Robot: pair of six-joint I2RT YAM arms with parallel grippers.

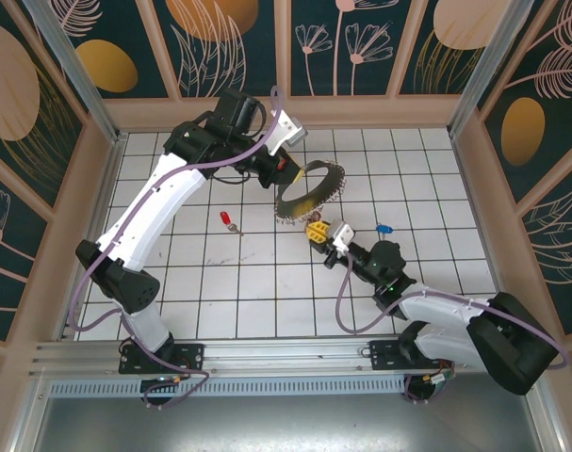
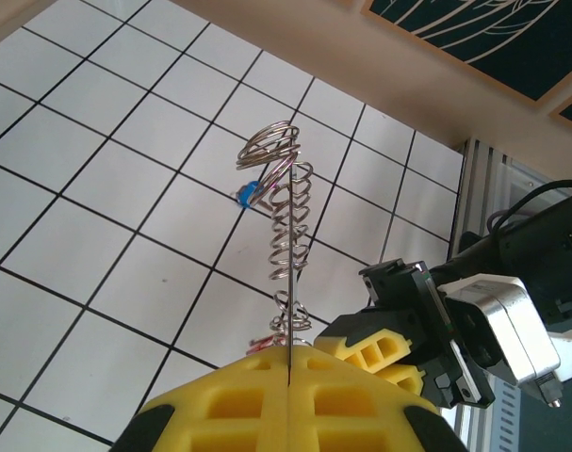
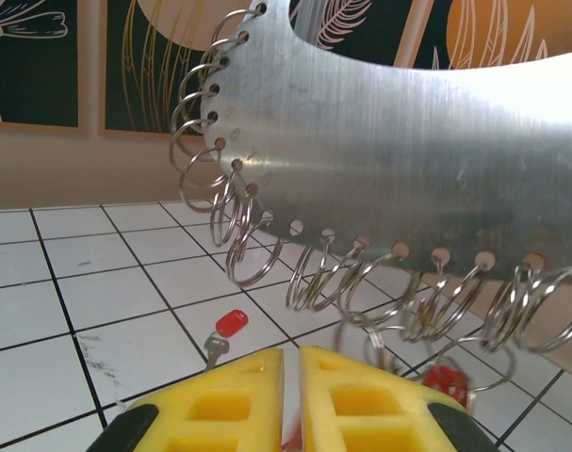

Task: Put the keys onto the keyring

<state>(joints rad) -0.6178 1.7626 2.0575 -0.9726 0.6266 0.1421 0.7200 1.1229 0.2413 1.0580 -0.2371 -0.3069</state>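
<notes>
One loose red key (image 1: 229, 218) near keyring (image 1: 312, 193)

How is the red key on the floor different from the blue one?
The red key has a red head; the blue key has a blue one. The red key lies left of the metal ring, the blue key right of it, beside the right arm. Both are small and lie loose on the white tiles.
</notes>
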